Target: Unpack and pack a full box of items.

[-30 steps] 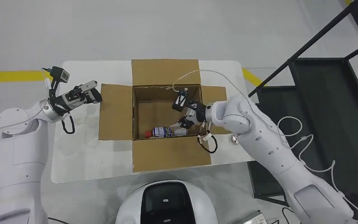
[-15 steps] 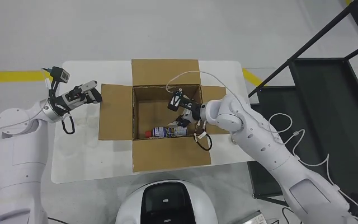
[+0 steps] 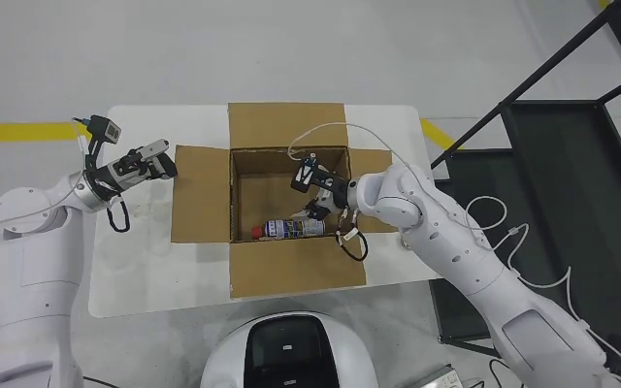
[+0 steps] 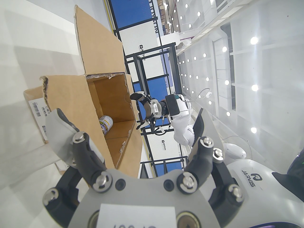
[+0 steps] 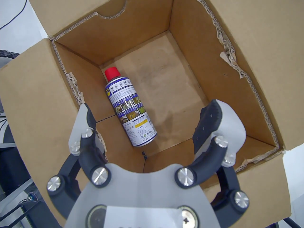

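Your right claw has edged further in over the box and now hangs still, open and empty, above the can lying on the box floor, so the pick looks next; your left claw waits open beside the box.

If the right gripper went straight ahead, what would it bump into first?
Probably the spray can lying on the floor of the cardboard box. The right gripper aims near its base, so it might hit bare floor instead.
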